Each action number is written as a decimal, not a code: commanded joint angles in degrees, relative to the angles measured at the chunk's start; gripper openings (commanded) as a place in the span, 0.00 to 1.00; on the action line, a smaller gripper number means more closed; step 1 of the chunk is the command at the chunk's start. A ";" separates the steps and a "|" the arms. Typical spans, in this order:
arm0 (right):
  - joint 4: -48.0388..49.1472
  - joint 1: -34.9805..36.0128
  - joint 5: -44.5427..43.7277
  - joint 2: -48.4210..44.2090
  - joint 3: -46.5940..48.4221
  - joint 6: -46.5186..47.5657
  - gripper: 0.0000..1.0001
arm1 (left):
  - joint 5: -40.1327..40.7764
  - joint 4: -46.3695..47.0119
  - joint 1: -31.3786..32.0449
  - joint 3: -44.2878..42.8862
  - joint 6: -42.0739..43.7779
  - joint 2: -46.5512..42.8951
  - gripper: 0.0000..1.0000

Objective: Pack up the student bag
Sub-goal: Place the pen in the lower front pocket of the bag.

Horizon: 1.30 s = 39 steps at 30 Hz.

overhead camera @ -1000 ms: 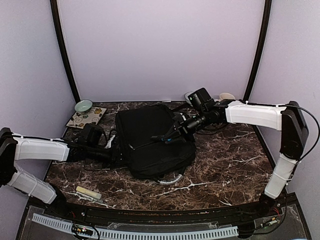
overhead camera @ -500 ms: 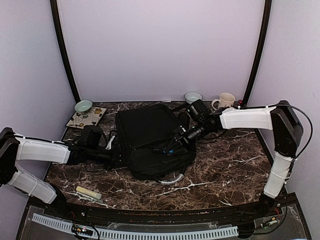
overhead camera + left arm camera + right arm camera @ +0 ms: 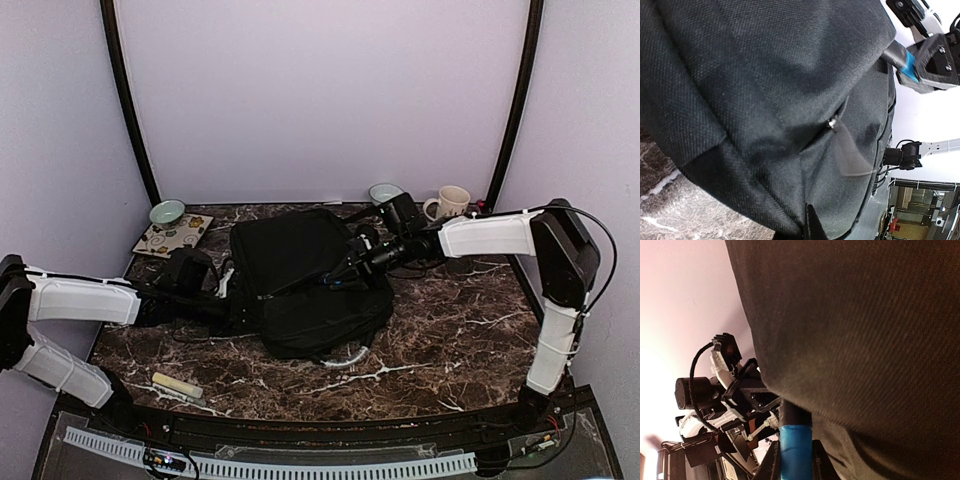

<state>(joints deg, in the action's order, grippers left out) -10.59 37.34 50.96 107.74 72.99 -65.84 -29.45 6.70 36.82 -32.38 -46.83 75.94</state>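
Black fabric of the student bag (image 3: 300, 270) fills the middle of the marble table (image 3: 450, 320). The left gripper (image 3: 232, 312) meets its left edge and the right gripper (image 3: 335, 278) its top; I cannot tell whether either pair of jaws grips. A bowl (image 3: 167, 212) on a mat (image 3: 172, 236) sits upper left, a second bowl (image 3: 385, 193) and a mug (image 3: 452, 203) upper right, and a cream stick (image 3: 177, 385) lower left. Open marble shows at lower right.

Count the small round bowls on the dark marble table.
2. One pale green ceramic bowl sits back left, by the patterned square mat; a second pale bowl stands at the back edge, left of the cream handled mug. The black fabric bag could hide more.
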 commanded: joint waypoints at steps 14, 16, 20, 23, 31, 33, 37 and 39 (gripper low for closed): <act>34.35 3.26 -22.49 5.06 -7.47 -1.10 0.54 | -6.42 0.74 0.84 -7.33 1.63 2.56 0.00; 28.12 3.36 -22.78 3.32 -5.43 3.06 0.64 | -5.91 0.77 0.88 -7.47 1.23 2.44 0.00; 12.89 2.88 -24.80 -2.71 -5.57 11.97 0.70 | -4.60 0.90 0.83 -7.78 0.63 2.41 0.00; 3.39 2.74 -24.43 -5.61 -5.27 16.97 0.71 | -4.29 1.46 0.81 -7.66 0.15 2.63 0.00; -4.06 4.43 -25.43 -8.95 -6.60 21.27 0.60 | -4.79 3.11 0.88 -7.81 -0.51 4.03 0.00; -3.20 4.62 -25.73 -8.59 -6.56 21.22 0.49 | -4.99 3.05 0.88 -8.19 -0.51 4.34 0.00; -1.49 4.92 -25.72 -6.71 -4.39 21.21 0.29 | -4.87 2.57 0.83 -8.39 -0.30 4.31 0.00; -1.41 4.93 -25.84 -5.37 -2.57 21.61 0.23 | -4.98 1.85 0.86 -8.55 0.07 4.30 0.00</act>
<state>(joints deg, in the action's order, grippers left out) -12.58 41.67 26.02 100.64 67.05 -45.76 -33.52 5.72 37.32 -38.46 -47.79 80.71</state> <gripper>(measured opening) 0.277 0.038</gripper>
